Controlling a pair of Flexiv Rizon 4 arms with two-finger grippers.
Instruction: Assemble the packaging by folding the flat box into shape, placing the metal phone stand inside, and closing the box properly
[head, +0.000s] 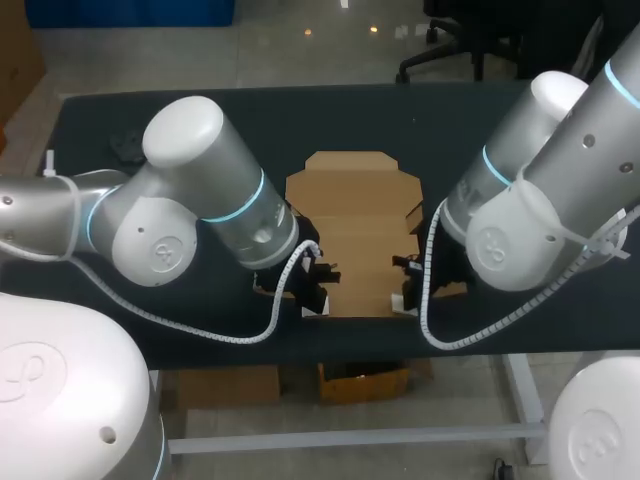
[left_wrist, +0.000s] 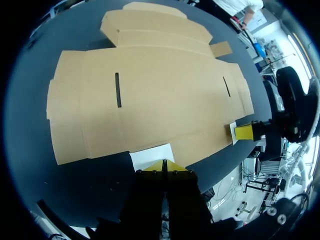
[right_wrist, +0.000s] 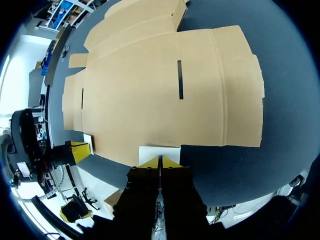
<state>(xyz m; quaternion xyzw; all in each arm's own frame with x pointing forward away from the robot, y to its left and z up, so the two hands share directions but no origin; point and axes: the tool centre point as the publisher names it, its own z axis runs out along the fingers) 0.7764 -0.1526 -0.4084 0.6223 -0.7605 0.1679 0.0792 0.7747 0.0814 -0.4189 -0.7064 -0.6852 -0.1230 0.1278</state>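
The flat brown cardboard box (head: 350, 240) lies unfolded in the middle of the dark table, with flaps spread and two slots in its panels. My left gripper (left_wrist: 164, 165) is shut, and its yellow tips meet at a white patch (left_wrist: 150, 152) on the box's near edge (left_wrist: 145, 100). My right gripper (right_wrist: 160, 161) is also shut, over a similar white patch (right_wrist: 159, 151) at the other near corner of the box (right_wrist: 165, 90). Each wrist view shows the other arm's yellow tip at the opposite corner. Neither gripper has anything between its fingers.
A small dark object (head: 127, 148) sits at the far left of the table (head: 200, 330); I cannot tell what it is. My two arms flank the box. Its near edge lies close to the table's front edge.
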